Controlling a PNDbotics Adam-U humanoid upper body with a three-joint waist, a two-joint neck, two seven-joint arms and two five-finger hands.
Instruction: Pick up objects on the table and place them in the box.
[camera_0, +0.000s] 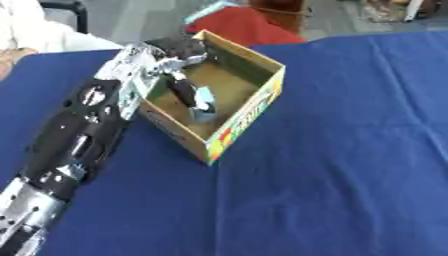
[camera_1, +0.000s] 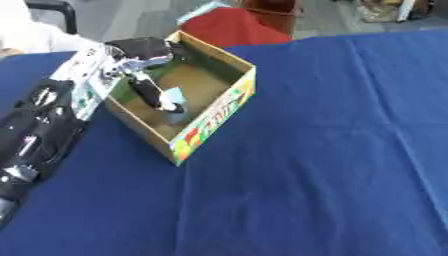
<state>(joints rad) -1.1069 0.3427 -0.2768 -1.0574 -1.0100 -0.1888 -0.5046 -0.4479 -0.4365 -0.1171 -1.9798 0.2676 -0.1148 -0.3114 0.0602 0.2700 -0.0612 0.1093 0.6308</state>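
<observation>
A small light blue thing (camera_0: 204, 104) is inside the box (camera_0: 254, 112), low down near the bottom. The left hand (camera_0: 179, 75) reaches in over the box wall, and its dark fingers (camera_1: 156, 95) look pinched on the blue thing. So this one is almost put away; the hand only needs to let go. I see nothing else waiting on the blue table (camera_1: 332, 150). The right eye view shows the fingers more clearly. The right hand shows nowhere.

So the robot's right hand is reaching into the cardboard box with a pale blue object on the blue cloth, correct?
Not quite: it is the left hand, coming in from the view's left in the left eye view. It does reach into the cardboard box at the pale blue object, on the blue cloth.
</observation>
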